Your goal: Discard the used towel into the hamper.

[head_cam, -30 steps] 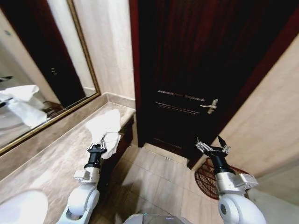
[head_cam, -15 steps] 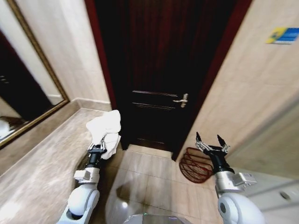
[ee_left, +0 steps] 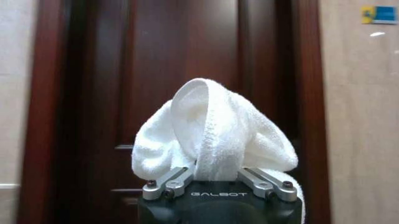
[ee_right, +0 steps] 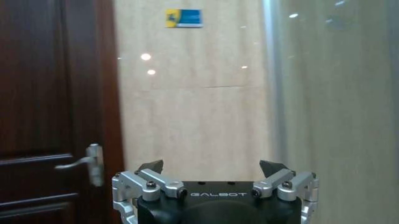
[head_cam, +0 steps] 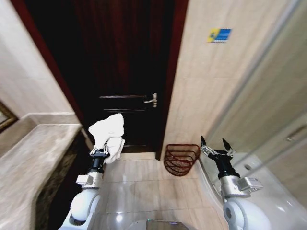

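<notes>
Head view: the left gripper [head_cam: 101, 151], raised at the left, has its jaws clenched on a crumpled white terry towel [head_cam: 108, 135], which bulges above the gripper and is held in the air in front of a dark brown panelled wooden door [head_cam: 127, 72] with a silver lever handle [head_cam: 152, 100]. The right gripper [head_cam: 216, 147], raised at the right, is empty, its jaws spread apart. The hamper, a small round dark red-brown open-weave wire basket [head_cam: 182, 159], stands on the beige tiled floor [head_cam: 148, 187] against the beige tiled wall [head_cam: 211, 91], just right of the door and between the two grippers. A marble worktop [head_cam: 29, 163] lies at the left. Left wrist view: the towel [ee_left: 212, 133] loops up out of the left gripper [ee_left: 218, 179]. Right wrist view: the right gripper [ee_right: 212, 169] faces the wall, which bears a small blue-and-yellow sign [ee_right: 184, 18].
</notes>
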Controlling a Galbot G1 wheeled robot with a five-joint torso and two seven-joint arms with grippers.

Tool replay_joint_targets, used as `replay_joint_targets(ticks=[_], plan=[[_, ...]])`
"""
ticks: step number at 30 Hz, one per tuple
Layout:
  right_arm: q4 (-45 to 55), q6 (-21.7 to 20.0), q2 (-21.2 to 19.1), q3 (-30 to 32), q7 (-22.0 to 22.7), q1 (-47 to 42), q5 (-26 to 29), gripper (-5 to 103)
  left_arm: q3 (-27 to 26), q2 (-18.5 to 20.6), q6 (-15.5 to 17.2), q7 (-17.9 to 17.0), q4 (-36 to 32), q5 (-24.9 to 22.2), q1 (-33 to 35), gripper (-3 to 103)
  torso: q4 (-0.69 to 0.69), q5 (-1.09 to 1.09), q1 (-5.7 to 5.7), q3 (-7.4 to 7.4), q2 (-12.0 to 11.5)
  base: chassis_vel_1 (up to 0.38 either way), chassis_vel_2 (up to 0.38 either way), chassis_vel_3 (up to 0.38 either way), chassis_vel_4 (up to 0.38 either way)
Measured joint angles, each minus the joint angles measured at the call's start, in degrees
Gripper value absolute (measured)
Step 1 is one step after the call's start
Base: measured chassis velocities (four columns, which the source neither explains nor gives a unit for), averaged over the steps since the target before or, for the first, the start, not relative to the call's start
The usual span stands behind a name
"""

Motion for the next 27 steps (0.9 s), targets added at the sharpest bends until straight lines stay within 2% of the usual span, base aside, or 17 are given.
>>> replay_joint_targets(ticks=[1,4,6,11,17,27], plan=[[0.0,0.1,0.0,0.0,0.0,-0.1,0.0,100,0.0,-0.2,0.0,-0.1,0.1,0.1,0.0,8,0.0,0.05,0.0,0.0,0.0,-0.161,-0.171,-0.064,-0.074],[-0.1,1.0,0.0,0.0,0.0,-0.3,0.0,100,0.1,-0.5,0.0,-0.4,0.3,0.1,0.1,8,-0.01,0.0,-0.01,-0.01,0.0,-0.197,-0.209,-0.066,-0.072],[-0.4,2.0,0.0,0.0,0.2,-0.3,0.0,100,0.1,-0.7,0.0,-0.5,0.3,0.0,0.1,8,-0.01,0.07,-0.01,-0.01,0.0,-0.142,-0.184,-0.085,-0.087],[-0.4,2.8,0.2,-0.3,1.6,0.3,0.0,100,0.1,-0.8,-0.5,-0.1,0.3,-0.9,0.3,8,-0.01,0.02,-0.2,-0.23,-0.4,-0.137,-0.102,-0.088,-0.08],[-0.4,2.8,0.6,-0.3,2.4,0.5,0.0,100,-0.3,-0.8,-2.5,1.7,1.6,-2.0,0.5,8,0.03,0.02,-1.27,-1.47,-2.7,-0.005,-0.009,-0.007,-0.006],[-0.4,2.6,1.0,-0.2,3.3,0.1,-0.3,100,-0.6,-1.3,-3.5,2.6,2.9,-2.0,0.5,8,0.0,0.03,-2.96,-3.44,-6.4,0.0,0.0,0.0,0.0]])
